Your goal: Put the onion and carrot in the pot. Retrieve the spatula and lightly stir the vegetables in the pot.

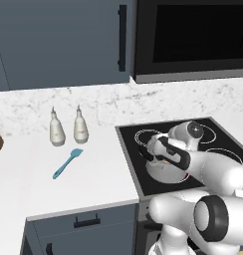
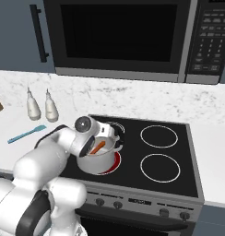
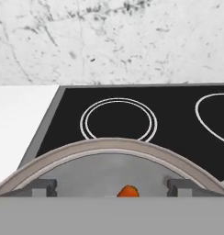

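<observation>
Carrot (image 2: 98,147) is lying in the pot (image 2: 97,161); gripper (image 3: 112,189) is hovering spread and empty. I am risking clipping the rim, tipping it.

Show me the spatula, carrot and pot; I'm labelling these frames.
spatula (image 1: 66,164): left base view, middle of its blue handle.
carrot (image 2: 97,147): right base view, middle of the orange stick inside the pot.
pot (image 2: 97,162): right base view, front of its steel wall.
</observation>
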You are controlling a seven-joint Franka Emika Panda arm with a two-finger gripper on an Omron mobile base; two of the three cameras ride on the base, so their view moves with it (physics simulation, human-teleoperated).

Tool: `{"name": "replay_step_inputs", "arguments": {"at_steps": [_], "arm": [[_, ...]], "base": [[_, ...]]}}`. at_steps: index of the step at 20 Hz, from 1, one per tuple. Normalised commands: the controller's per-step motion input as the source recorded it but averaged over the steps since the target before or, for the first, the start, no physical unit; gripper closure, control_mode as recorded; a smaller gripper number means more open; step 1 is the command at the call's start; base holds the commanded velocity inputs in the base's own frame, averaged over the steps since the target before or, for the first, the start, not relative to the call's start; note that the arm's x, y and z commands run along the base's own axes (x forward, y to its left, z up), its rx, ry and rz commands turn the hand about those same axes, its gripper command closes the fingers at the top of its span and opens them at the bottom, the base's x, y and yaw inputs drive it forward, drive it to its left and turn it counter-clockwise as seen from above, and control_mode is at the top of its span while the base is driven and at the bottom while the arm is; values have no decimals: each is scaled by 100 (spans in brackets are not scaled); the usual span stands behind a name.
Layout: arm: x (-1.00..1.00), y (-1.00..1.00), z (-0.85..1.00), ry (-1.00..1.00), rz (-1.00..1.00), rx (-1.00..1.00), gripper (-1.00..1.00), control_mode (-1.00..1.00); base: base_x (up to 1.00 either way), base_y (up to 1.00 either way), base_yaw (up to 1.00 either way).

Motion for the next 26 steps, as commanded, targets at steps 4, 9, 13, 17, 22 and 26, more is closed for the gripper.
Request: {"name": "replay_step_inputs", "arguments": {"at_steps": [4, 9, 13, 17, 22, 26], "arm": [[-29, 24, 75, -1, 0, 0, -100, -100], [-50, 59, 100, 7, 0, 0, -100, -100], [-56, 80, 90, 21, -1, 0, -100, -100], [-58, 98, 35, 19, -1, 0, -100, -100], [-46, 100, 1, 10, -5, 0, -100, -100], [-16, 100, -20, 2, -16, 0, -100, -100]], "base": [[0, 0, 0], [0, 0, 0], [0, 0, 0], [0, 0, 0], [0, 0, 0], [0, 0, 0]]}}
